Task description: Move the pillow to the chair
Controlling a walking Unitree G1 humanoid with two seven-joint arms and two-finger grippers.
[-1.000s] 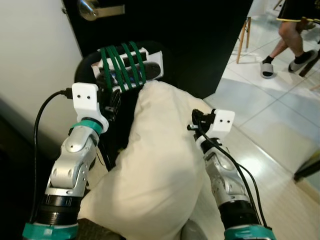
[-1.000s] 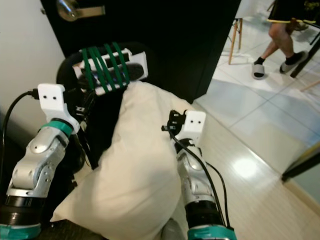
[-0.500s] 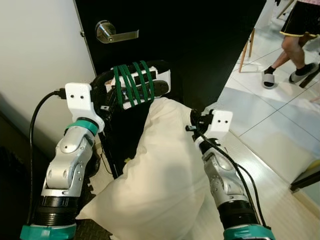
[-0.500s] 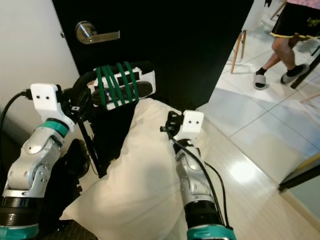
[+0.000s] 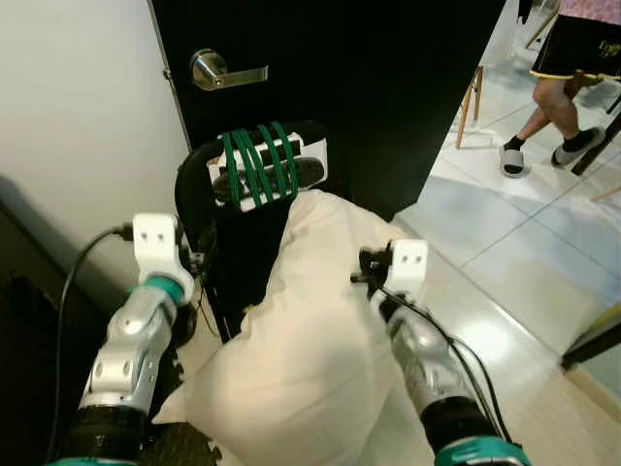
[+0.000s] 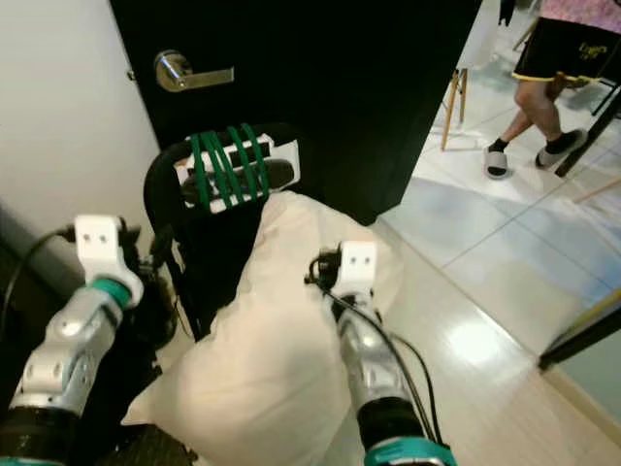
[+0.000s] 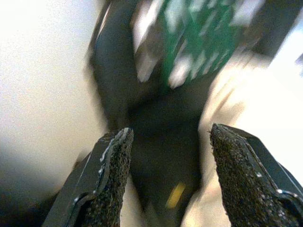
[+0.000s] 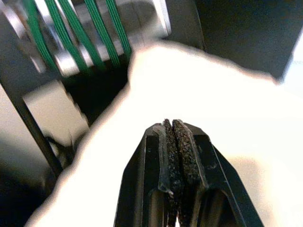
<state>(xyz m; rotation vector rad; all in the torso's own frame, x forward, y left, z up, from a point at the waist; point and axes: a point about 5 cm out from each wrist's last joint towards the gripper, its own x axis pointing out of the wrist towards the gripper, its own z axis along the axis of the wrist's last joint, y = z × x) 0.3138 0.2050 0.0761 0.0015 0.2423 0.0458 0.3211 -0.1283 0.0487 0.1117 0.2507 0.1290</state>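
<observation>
I'm working in front of the black door [image 5: 369, 87], with the chair [image 5: 238, 243] and its green-strapped white bar [image 5: 264, 167] just ahead of both jaws. The pillow [image 5: 310, 330] lies draped lengthwise between my two arms, its far end leaning against the chair below the straps, its near end sagging toward me. The right gripper [image 8: 174, 142] is in the air above the pillow with the jaws pressed together; I can't see cloth pinched between the pads, so I read them as closed rather than holding. The left gripper [image 7: 165, 179] has its jaws spread wide, the chair's dark frame ahead of them and the pillow's edge just beside one finger.

To finish this well, I judge I only need to draw both arms back, as the pillow already rests on the chair.

Against a second ago, the camera has lifted: the door handle [image 5: 215, 70] now sits lower in frame, the left arm has dropped and drawn back, and the person [image 5: 568, 58] beyond has shifted.
</observation>
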